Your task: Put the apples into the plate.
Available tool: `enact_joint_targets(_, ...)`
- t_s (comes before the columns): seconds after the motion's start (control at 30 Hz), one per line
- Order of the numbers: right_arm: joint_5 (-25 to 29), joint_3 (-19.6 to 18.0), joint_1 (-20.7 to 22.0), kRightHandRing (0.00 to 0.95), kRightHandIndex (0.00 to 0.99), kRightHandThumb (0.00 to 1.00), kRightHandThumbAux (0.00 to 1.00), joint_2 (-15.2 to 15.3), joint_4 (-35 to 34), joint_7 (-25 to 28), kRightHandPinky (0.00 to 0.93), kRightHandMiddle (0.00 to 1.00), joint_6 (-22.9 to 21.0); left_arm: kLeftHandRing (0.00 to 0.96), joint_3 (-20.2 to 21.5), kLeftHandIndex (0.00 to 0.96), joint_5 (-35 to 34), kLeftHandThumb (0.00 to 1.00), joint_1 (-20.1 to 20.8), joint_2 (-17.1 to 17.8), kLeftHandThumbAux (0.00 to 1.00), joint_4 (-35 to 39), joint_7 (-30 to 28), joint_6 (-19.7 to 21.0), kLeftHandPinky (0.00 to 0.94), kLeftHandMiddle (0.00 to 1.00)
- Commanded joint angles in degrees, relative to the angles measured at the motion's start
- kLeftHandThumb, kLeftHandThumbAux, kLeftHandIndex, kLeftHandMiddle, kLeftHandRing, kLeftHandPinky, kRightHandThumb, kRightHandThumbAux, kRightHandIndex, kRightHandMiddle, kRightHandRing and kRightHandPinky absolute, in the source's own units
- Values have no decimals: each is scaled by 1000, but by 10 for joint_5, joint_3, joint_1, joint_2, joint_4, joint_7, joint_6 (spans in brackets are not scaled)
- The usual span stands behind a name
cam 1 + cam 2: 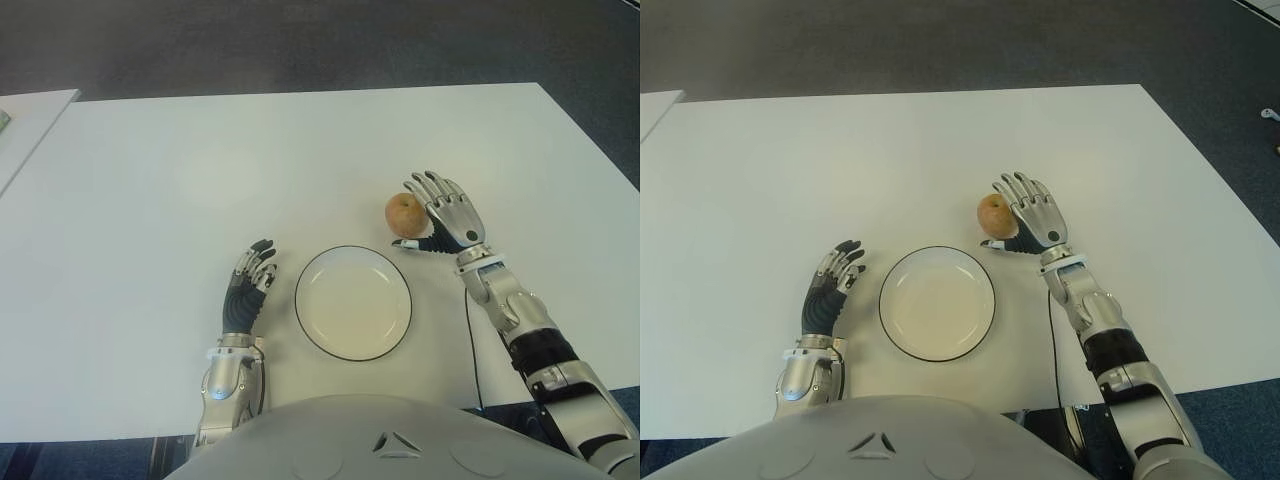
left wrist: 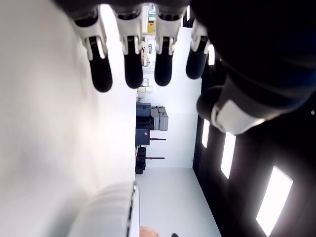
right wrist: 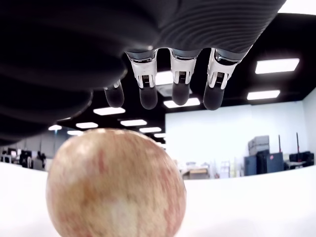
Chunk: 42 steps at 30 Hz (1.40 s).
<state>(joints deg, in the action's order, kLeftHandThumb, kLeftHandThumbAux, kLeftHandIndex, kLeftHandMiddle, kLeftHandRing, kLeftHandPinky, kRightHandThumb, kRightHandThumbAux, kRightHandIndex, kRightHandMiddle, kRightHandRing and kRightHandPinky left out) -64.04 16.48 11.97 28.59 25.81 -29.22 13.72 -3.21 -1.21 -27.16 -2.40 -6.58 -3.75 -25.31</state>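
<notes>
Beside the plate (image 1: pixel 352 302), your right hand (image 1: pixel 446 212) cups the apple (image 1: pixel 403 213), fingers (image 3: pixel 180 81) spread, seemingly not gripping; left hand (image 1: pixel 249 283) relaxed above the worktop (image 1: pixel 150 200).

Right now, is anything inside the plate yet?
No. The plate is bare, nothing covers any of it. The single apple sits on the table beyond the plate's far right rim, with the right hand open beside it. The left hand shows left of the plate.

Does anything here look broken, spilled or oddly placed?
Nothing stands out. The apple sits whole on the table beside the open right hand; the plate is flat and empty.
</notes>
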Motion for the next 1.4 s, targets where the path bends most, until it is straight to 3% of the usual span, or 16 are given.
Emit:
enact_joint_targets(0.03, -4, 32, 42, 0, 16, 418, 333, -3, 51, -9, 0, 39, -19, 181, -1, 173, 4, 168, -17, -1, 593, -52, 5, 33, 237, 175)
enact_joint_targets(0.7, 39, 111, 156, 0, 0, 393, 368, -38, 232, -28, 0, 22, -25, 184, -6, 171, 16, 152, -22, -2, 569, -46, 6, 38, 227, 181)
enact_joint_targets(1.27, 86, 148, 188, 3, 17, 371, 407, -47, 327, -58, 7, 23, -4, 161, -8, 167, 32, 162, -29, -7, 568, -32, 22, 45, 209, 171)
enact_joint_targets(1.4, 95, 155, 193, 39, 72, 372, 422, -50, 343, -62, 31, 76, 3, 147, -10, 163, 31, 145, -31, -7, 550, -27, 20, 47, 184, 160)
